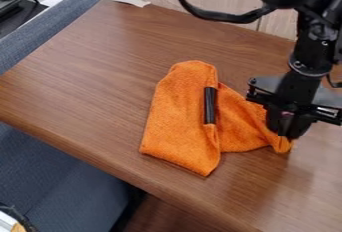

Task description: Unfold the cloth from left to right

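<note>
The gripper (287,130) is hanging right at the narrow right-hand end of the orange cloth (179,118); whether it is gripping it, I cannot tell. The cloth's wider, folded part is lying left of it on the table (87,81).

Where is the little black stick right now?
In the camera view, the black stick is on the orange cloth, near its middle, to the left of the gripper.
</note>
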Tool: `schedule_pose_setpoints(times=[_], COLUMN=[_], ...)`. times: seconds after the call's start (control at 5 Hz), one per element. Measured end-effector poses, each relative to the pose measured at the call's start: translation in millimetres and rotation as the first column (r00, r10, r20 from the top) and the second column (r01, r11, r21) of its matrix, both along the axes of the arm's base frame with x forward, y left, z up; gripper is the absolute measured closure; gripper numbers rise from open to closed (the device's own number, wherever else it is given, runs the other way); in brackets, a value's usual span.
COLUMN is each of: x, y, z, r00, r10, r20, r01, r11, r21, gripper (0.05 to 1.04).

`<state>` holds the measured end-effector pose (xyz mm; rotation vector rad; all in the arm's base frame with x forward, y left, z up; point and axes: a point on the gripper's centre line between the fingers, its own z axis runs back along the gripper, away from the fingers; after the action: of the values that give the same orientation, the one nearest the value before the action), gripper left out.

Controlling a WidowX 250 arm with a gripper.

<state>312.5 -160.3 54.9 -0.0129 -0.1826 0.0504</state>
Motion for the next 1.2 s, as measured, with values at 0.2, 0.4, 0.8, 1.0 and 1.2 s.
schedule_pose_setpoints(times=[0.2,0.4,0.8,1.0,1.2], x=[-2.5,-5.3,-7.2,-11.2,-17.7], y=[2.5,3.7,9.7,15.6,19.6], z=[-0.2,10.2,33.6,70.5,93.2], r00=[1.0,1.0,0.998,0.994,0.99], r10=[0.001,-0.015,-0.047,-0.046,-0.049], r20=[-0.001,0.014,0.029,0.102,0.135], r01=[-0.001,0.015,0.046,0.045,0.049], r11=[1.0,1.0,0.999,0.999,0.999], r21=[0.011,0.0,0.026,0.016,0.003], gripper=[0.312,0.086,0.083,0.083,0.083])
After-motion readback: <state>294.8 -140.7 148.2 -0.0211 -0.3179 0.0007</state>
